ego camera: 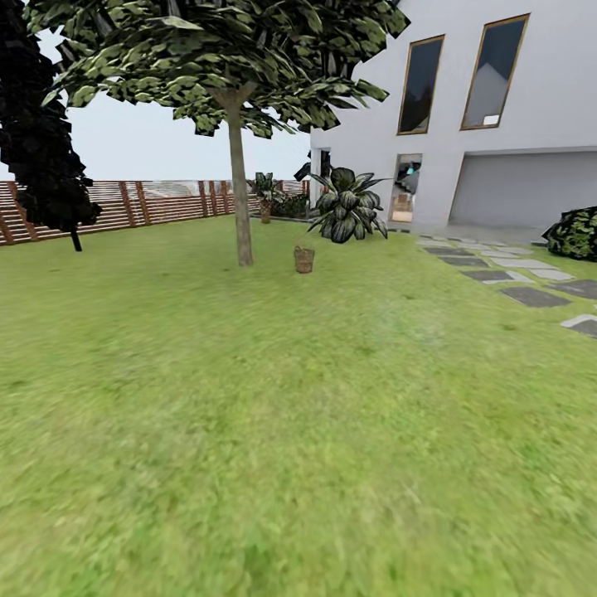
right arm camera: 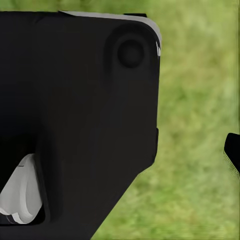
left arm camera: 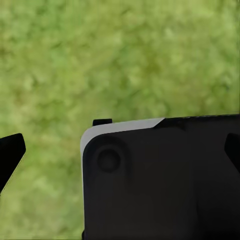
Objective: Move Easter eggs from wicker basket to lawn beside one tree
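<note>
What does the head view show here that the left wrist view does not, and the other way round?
Head view alone: the tree with the wicker basket standing on the grass just beside its trunk, far ahead of the robot; the wooden fence, the white house, a leafy shrub and the stepping-stone path. No eggs can be made out at that distance. Left wrist view alone: a dark, white-edged part of the robot seen close up, with dark fingers at the edges. Both share the lawn.

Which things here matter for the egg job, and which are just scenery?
Job: wicker basket beside the tree, on the lawn; eggs not discernible.
Scenery: fence, dark cypress, leafy shrub, stepping stones, house.
</note>
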Motion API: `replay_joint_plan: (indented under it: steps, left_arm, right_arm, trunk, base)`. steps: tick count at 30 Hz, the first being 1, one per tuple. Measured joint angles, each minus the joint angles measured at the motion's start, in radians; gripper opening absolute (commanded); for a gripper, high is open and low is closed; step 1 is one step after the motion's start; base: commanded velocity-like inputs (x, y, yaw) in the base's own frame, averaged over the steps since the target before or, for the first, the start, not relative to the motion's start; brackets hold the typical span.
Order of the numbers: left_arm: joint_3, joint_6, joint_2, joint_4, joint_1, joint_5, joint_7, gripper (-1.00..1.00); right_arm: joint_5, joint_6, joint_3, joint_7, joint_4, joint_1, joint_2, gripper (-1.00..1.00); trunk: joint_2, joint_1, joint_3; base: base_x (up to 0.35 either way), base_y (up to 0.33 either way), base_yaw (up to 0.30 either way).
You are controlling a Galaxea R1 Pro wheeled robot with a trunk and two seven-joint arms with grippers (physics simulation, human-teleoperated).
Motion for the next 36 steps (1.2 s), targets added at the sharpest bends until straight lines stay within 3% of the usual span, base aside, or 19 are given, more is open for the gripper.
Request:
replay_joint_plan:
  steps: [36]
  left_arm:
    - [0.0, 0.0, 0.0, 0.0, 0.0, 0.0, 0.0, 1.0]
  right_arm:
    - [0.0, 0.0, 0.0, 0.0, 0.0, 0.0, 0.0, 1.0]
  trunk:
    - [0.0, 0.0, 0.0]
  base:
    - [0.323, 0.0, 0.0]
